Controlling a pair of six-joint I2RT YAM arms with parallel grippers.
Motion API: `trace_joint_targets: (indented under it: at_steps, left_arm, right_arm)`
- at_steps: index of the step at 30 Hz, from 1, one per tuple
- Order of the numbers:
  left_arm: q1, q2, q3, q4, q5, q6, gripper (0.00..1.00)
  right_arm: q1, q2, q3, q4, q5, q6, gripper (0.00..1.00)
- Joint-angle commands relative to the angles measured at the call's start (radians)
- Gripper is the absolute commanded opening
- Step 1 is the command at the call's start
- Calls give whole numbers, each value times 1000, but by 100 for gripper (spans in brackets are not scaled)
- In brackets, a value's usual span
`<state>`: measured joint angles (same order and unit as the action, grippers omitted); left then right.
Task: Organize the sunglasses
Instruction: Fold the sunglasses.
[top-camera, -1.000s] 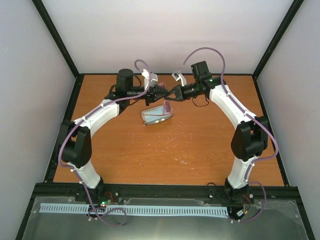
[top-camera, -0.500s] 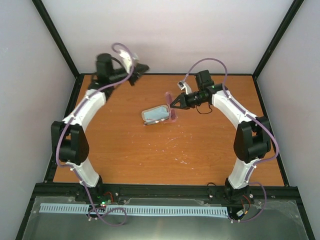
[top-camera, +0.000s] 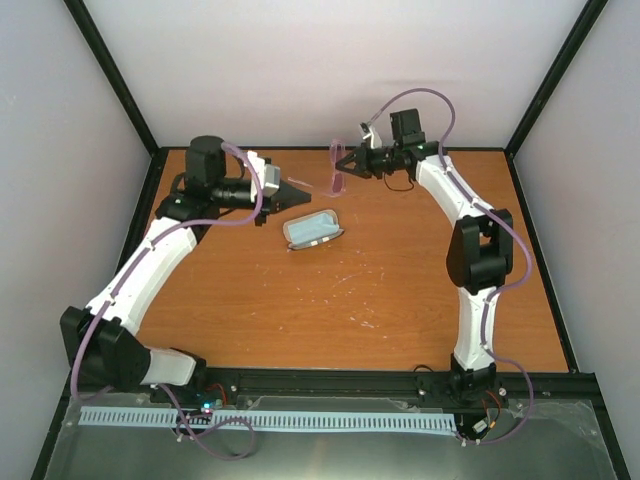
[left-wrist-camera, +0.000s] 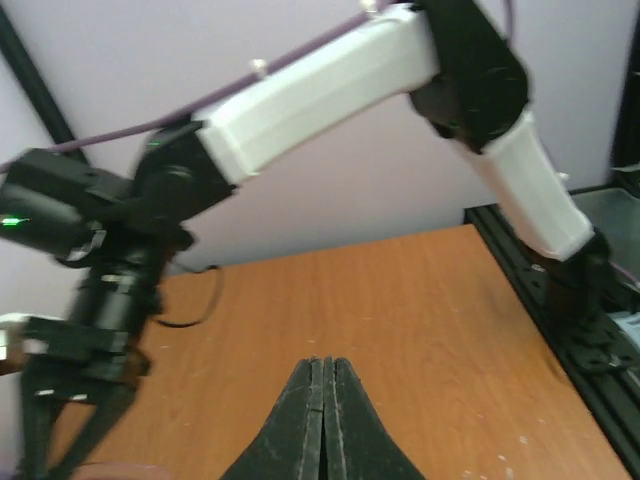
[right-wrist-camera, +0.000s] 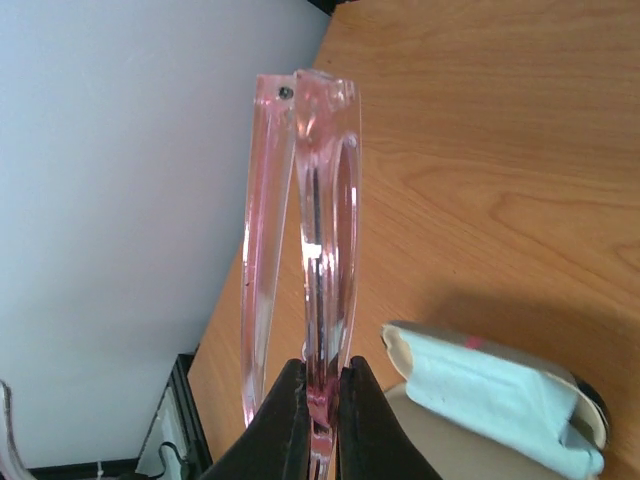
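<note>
Overhead, the work surface is an orange-brown wooden table (top-camera: 330, 300), marked with pale scuffs near its middle. It is edged by a black frame (top-camera: 112, 80) and enclosed left, right and far by plain pale walls (top-camera: 330, 60). The sunglasses (top-camera: 338, 178) are a thin pink translucent pair, held clear of the wood at the far centre of the table, close to the far wall. The right gripper (top-camera: 346, 170) reaches in from the right and is clamped on them. In the right wrist view the fingertips (right-wrist-camera: 290, 400) pinch the middle of the frame. The pair is seen edge-on there, the lens front and one arm lying close and nearly parallel. From above, the long axis runs roughly near to far, across the line of the fingers. How far it tilts upward cannot be told. The left gripper (top-camera: 305, 191) hangs left of the sunglasses and apart from them, pointing right. Its jaws are pressed together on nothing, as the left wrist view confirms. An oblong case (top-camera: 292, 236) lies open on the table, nearer than both grippers. A light blue cloth (top-camera: 315, 226) lies inside it.
</note>
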<state>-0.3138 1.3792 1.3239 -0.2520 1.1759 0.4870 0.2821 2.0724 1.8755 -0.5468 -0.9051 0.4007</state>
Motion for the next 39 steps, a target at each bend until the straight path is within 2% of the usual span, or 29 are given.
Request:
trace_joint_targets:
  at_steps: [1, 4, 7, 16, 20, 29, 31, 35, 37, 39]
  left_arm:
    - [-28, -53, -82, -94, 55, 134, 1]
    - [-33, -47, -106, -113, 57, 139, 2]
    - [-34, -19, -105, -77, 50, 110, 2]
    - [-33, 62, -53, -24, 14, 95, 3]
    - [-33, 79, -58, -24, -11, 99, 3]
    - [-34, 111, -84, 16, -38, 75, 4]
    - [-31, 110, -68, 30, -69, 36, 9]
    - [27, 83, -10, 79, -52, -89, 37]
    - [79, 65, 22, 126, -34, -164, 43]
    - [124, 54, 50, 110, -48, -180, 44]
  right_arm:
    - [18, 59, 108, 40, -99, 64, 3]
    - [46, 59, 143, 5, -168, 26, 3]
    - [85, 44, 169, -102, -205, -66, 3]
    - [181, -74, 63, -261, -268, -200, 3]
    - [186, -159, -28, -248, -294, -203, 3]
    - [187, -240, -39, -296, -357, -212, 3]
    - [186, -241, -44, -363, -286, -268, 3]
    - [166, -217, -103, -434, -226, -345, 3]
    - [161, -191, -101, -499, -186, -404, 3]
    - [161, -143, -25, -614, -51, -479, 3]
